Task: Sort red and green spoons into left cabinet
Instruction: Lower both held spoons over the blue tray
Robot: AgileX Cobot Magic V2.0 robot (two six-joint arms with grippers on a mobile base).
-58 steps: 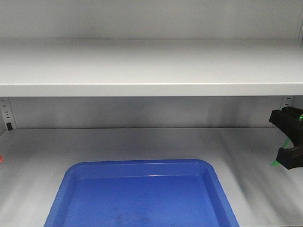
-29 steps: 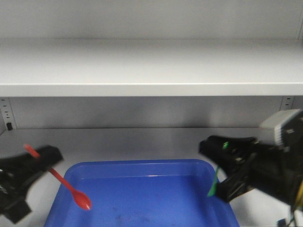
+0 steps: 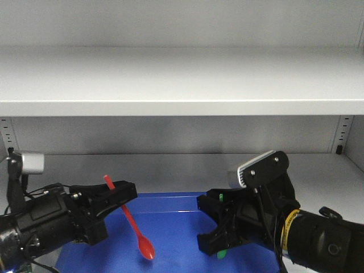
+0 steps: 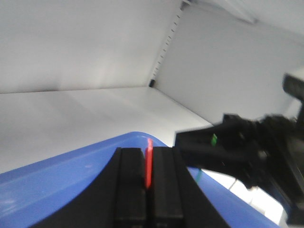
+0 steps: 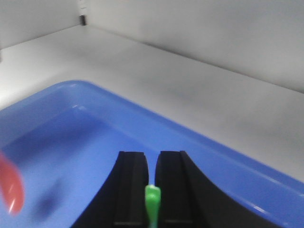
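The red spoon [image 3: 129, 219] hangs slanted over the blue tray [image 3: 176, 202], bowl down, its handle pinched in my left gripper [image 3: 120, 192]. In the left wrist view its handle [image 4: 148, 164] stands between the shut jaws of the left gripper [image 4: 147, 151]. The green spoon [image 3: 221, 253] is held by my right gripper [image 3: 213, 222] over the tray's middle right. The right wrist view shows the green handle [image 5: 152, 199] clamped by the right gripper [image 5: 151, 156]. Both arms are inside the pale grey cabinet, above its lower shelf [image 3: 170, 165].
An upper shelf [image 3: 182, 79] spans the cabinet above both arms. Strips of peg holes [image 3: 343, 133] run up the back corners. The two grippers face each other over the tray, a short gap between them. The red spoon's bowl [image 5: 12, 190] shows at the right wrist view's left edge.
Both arms have come in from the sides to the middle over the tray, each carrying its spoon. The red spoon's bowl has moved right.
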